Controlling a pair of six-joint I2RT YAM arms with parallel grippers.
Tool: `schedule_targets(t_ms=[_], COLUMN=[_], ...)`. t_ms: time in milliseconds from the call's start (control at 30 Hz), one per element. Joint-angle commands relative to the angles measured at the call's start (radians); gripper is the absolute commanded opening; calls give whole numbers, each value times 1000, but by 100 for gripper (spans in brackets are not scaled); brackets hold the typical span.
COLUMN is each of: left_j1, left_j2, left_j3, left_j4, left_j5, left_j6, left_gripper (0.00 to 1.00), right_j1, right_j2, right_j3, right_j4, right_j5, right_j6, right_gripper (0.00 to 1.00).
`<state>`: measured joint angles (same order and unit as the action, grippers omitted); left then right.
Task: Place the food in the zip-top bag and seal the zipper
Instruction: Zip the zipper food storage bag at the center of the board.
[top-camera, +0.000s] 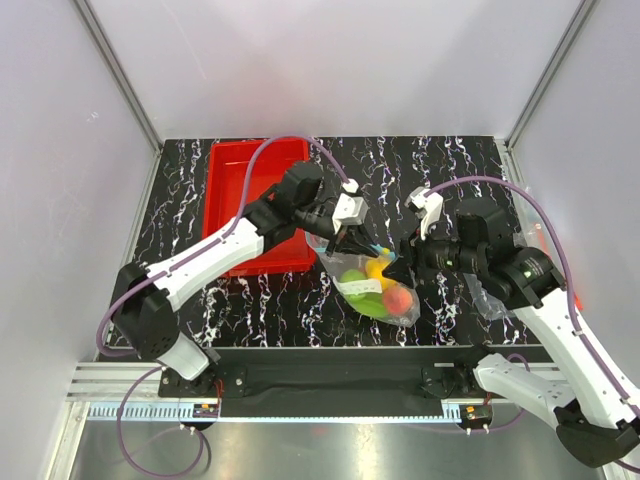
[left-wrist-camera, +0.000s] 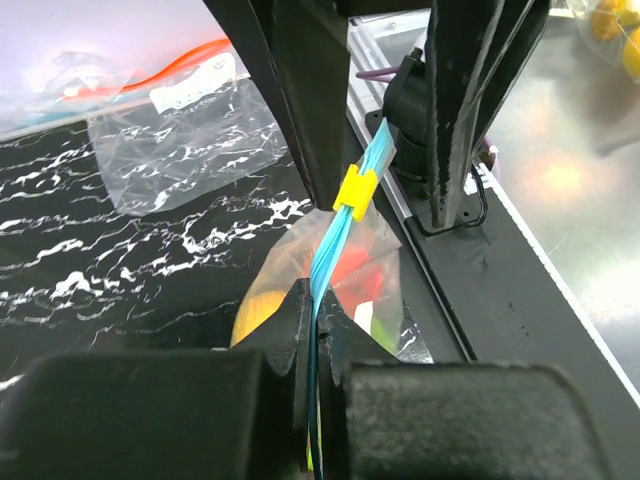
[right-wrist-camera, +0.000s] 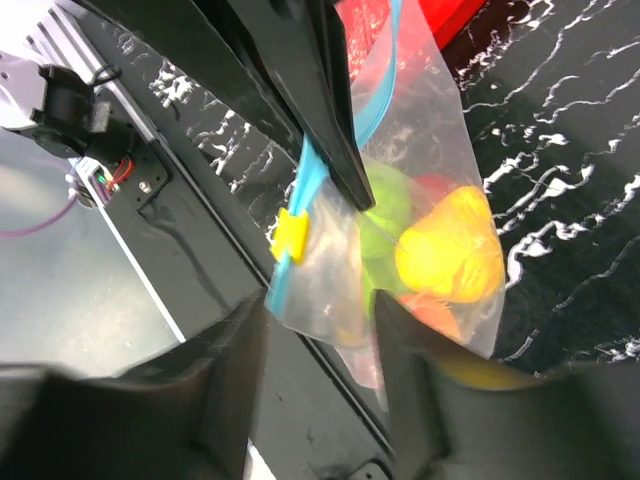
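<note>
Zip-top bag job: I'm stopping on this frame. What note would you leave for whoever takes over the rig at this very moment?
Left gripper: shut, pinching one end of the blue zipper.
Right gripper: open, jaws either side of the zipper near the yellow slider, gripping nothing.
Bag: between the arms, near the front edge of the table, with yellow, green and red fruit inside. No loose fruit shows from above.
Done: food bagged, as far as visible.
Left: the slider sits near the right gripper's end, and I cannot tell whether the seam is shut. Check it, finish the seal, release.
</note>
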<state>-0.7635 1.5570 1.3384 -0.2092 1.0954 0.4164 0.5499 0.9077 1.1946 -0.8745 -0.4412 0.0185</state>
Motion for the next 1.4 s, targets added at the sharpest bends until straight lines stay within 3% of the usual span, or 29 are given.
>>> schedule_targets(t_ms=[0,233,300,367,467,633,967,1133,1367], left_j1=[18,20,23,23,32,36,10,7,3], left_j2=[-57,-81,-94,-113,-153,-154,-95,-80,-63], left_j3=[-2,-25,-30,-39,-70,-42,39,51,73], left_j4=[50,21,10,14,83,133,151,151,136], left_j5=[38,38,35,20,40,124,77,47,60], left_j6=[-42,-2,10,18,-4,-63,-142,-139,-134], left_gripper=[0,1,39,58,67,65,56,59,50], right_j1=[4,4,5,4,4,4,4,4,4], right_j2=[-13,-32,-36,-30,-20,-15,8,10,8], right_j3=[-27,-52,-47,-33,-24,-32,-21,-13,-7], right_j4=[91,164,175,161,143,166,173,169,163], right_j5=[-39,-4,-8,-16,-33,-71,-102,-117,-120], right_j6=[26,54,55,44,34,37,35,37,38], right_gripper=[49,0,0,0,0,0,0,0,0])
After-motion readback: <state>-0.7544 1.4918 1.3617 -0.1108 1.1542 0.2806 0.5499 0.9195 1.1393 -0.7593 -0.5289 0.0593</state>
